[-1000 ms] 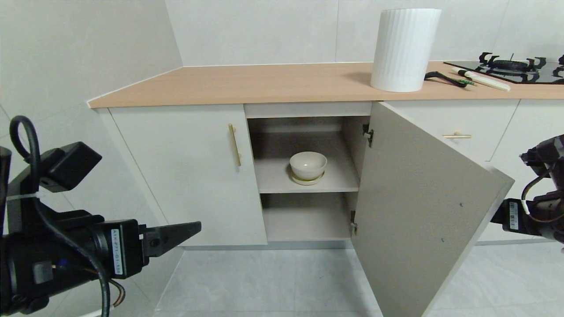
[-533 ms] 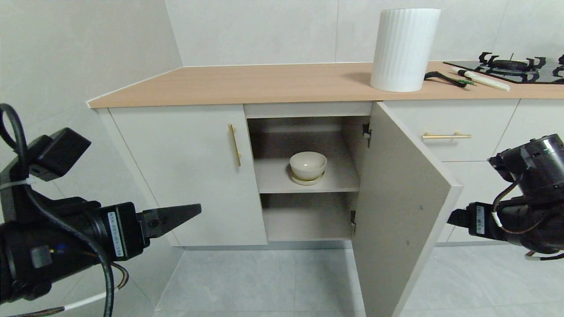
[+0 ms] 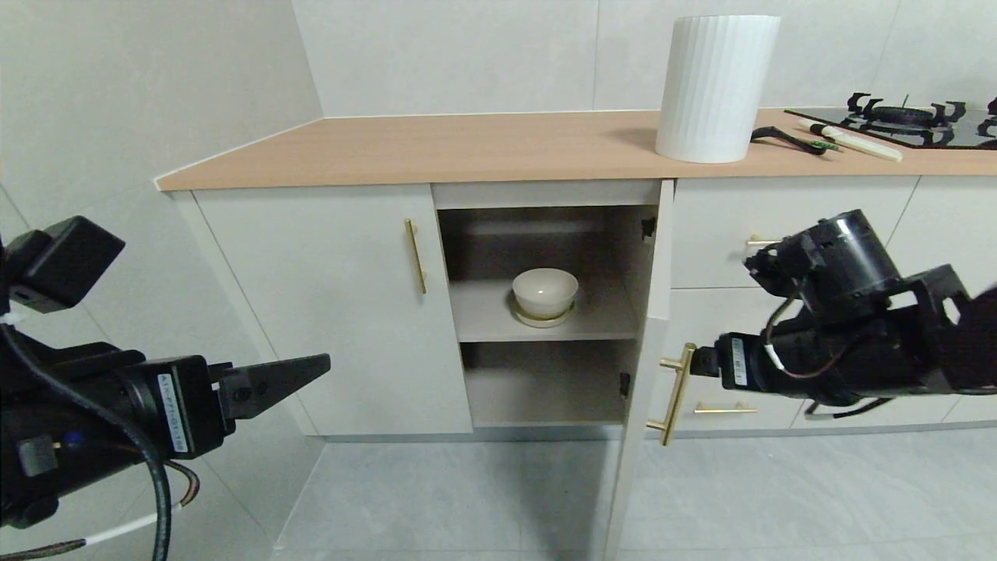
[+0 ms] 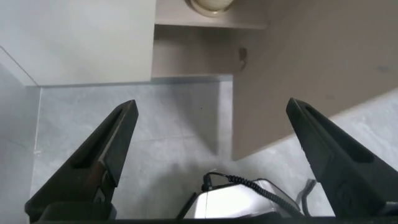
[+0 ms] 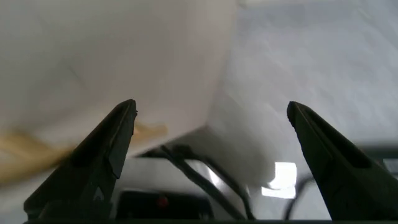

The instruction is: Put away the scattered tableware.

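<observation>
A white bowl [image 3: 545,291] sits on a small plate [image 3: 543,318] on the middle shelf of the open cabinet [image 3: 545,327]; its rim also shows in the left wrist view [image 4: 214,5]. The cabinet door [image 3: 648,343] stands nearly edge-on, half shut. My right gripper [image 3: 699,361] is against the door's outer face beside its gold handle [image 3: 674,393], fingers open [image 5: 211,106] with nothing between them. My left gripper [image 3: 321,363] hangs low at the left, away from the cabinet, open and empty [image 4: 212,107].
On the wooden counter [image 3: 436,148] stand a tall white ribbed cylinder [image 3: 716,86], some utensils [image 3: 849,140] and a gas hob [image 3: 919,117]. The left cabinet door [image 3: 335,312] is shut. Drawers [image 3: 787,226] lie to the right. Grey tiled floor [image 3: 467,499] lies below.
The right arm has moved left with the cabinet door, which has swung from wide open to nearly edge-on. The left gripper has drifted slightly left.
</observation>
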You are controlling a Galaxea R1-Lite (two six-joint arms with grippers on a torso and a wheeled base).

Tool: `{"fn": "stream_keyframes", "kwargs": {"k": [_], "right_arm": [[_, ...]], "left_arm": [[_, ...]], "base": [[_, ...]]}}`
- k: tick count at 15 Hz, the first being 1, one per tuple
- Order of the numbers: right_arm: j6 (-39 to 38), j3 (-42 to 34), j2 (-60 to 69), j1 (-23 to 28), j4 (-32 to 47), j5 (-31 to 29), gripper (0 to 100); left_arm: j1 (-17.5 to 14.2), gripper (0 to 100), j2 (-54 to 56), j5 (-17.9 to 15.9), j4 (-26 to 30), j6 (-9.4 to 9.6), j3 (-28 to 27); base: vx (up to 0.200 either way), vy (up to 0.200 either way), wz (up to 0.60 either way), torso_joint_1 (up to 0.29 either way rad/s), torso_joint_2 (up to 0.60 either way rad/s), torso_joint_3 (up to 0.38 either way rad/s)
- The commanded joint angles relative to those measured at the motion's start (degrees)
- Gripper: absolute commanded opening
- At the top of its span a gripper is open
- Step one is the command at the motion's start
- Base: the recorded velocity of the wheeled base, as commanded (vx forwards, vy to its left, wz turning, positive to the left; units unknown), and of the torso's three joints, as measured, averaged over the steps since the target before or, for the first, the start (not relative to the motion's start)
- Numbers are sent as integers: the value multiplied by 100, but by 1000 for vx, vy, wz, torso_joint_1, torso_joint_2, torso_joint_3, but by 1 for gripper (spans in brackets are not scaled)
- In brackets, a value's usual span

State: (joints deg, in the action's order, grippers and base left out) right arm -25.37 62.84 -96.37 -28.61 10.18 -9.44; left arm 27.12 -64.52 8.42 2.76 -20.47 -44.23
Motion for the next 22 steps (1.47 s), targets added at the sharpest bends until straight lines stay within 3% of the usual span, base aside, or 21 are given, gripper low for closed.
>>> {"fn": "stream_keyframes", "kwargs": {"k": [1,4,9,14,22], "right_arm": [[225,932,-1033,-48,28,100,100],[260,1424,-1446,-206,28,276,100],[208,1450,-1648,-408,-51,363,100],[50,1441,-1947,-408,-649,328,100],[-495,1468,-2202,-435,-1334,346,100]], "left_arm": [[-14,100,54,1,6,-1,2],[21,100,-113,1,15,-1,-7],[153,100,-561,-43,-3,-27,19],[144,100,-570,-25,15,-27,46],[135,100,-623,-16,15,-27,46]], "base": [[0,0,0,0,0,0],[0,0,0,0,0,0],[0,0,0,0,0,0],[0,0,0,0,0,0],[200,0,0,4,3,-1]]}}
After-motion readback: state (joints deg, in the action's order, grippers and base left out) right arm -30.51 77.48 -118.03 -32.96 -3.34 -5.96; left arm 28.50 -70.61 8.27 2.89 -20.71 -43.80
